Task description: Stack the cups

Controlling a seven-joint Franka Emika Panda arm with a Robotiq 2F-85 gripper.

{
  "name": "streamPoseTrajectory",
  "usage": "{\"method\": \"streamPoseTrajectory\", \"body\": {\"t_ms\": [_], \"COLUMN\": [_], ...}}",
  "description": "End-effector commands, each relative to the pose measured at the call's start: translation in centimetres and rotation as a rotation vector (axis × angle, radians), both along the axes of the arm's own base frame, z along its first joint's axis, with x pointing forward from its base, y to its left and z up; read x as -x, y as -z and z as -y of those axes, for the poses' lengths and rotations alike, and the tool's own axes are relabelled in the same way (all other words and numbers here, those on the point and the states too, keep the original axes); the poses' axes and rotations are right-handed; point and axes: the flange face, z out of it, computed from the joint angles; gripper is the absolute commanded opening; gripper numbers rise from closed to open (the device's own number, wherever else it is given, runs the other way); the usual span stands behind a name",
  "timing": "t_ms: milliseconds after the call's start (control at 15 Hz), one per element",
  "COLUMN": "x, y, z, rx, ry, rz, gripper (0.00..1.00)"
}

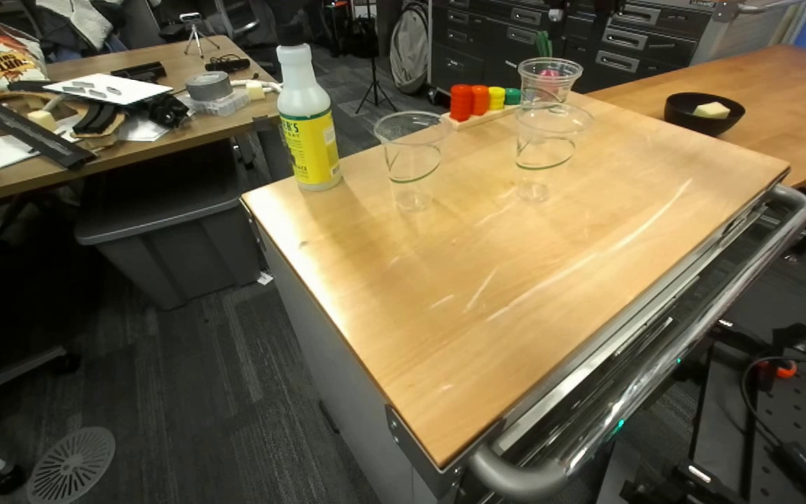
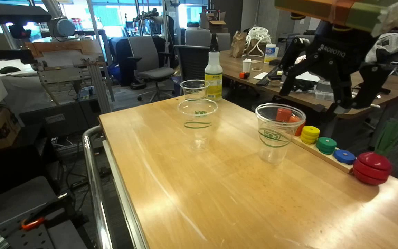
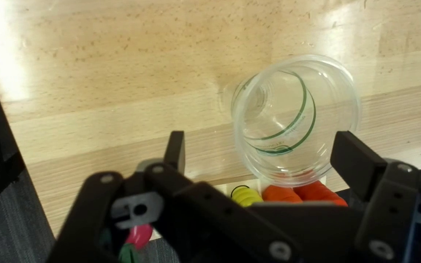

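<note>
Standing separately on the worktop: three clear cups

All three cups are upright, rims up, each banded in green. One cup stands just beside a ring toy, whose red discs show through the cup's wall in an exterior view. The middle cup is apart from it, and the third cup is near a spray bottle with a yellow label.

The gripper hangs higher than the cups, released, its fingers spread wide. In the wrist view, the rim of the cup by the ring toy shows between them, partly hidden behind one.

A red toy radish with a green top sits close to the ring toy's end. On a neighbouring table, a black bowl holds a pale yellow block.
</note>
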Motion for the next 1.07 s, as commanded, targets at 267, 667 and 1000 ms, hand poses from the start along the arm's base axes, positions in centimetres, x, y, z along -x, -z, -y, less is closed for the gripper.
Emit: {"method": "streamPoseTrajectory", "body": {"t_ms": [267,667,1000], "x": [-1.2,-0.6,-0.3], "y": [1.8,2.2,2.5], "z": [1.1,1.5,1.5], "rx": [-0.018,-0.032,-0.031], "ry": [0.017,0.024,0.019], "rz": [-0.065,-0.065,-0.060], "gripper": [1.00,0.53,0.15]}}
